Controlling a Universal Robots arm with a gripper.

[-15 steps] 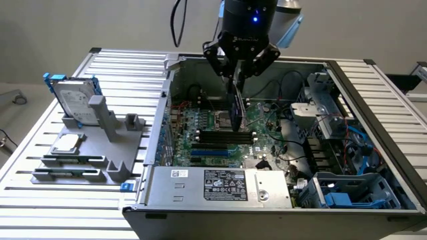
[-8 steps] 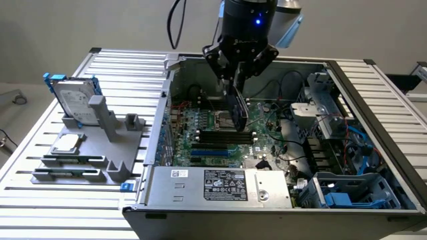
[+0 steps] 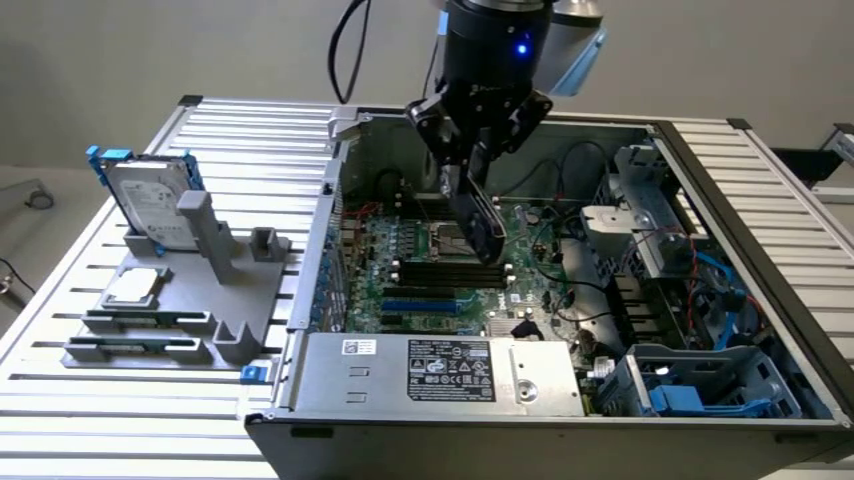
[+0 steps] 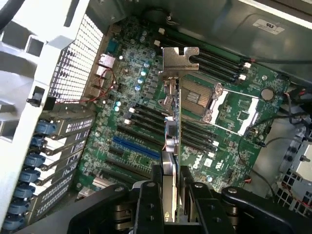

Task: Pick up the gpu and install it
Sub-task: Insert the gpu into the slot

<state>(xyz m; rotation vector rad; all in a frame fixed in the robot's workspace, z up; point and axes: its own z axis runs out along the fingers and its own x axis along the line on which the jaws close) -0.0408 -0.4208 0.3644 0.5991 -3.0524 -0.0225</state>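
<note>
black arm, one blue light

the gripper (image 3: 467,165) is matte black, built of angular linkage bars with round pivot pins, ending in two flat fingers (image 4: 148,209). above it sits a black cylindrical wrist (image 3: 487,40) with a lit blue dot (image 3: 523,45). beside the wrist is a pale grey-blue housing (image 3: 577,45), and a black cable (image 3: 350,50) loops behind.

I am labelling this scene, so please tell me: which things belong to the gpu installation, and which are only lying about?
Belong to the job:
gpu, held in the jaws
motherboard
computer case

Lying about:
hard drive
CPU chip
grey holder rack
</note>
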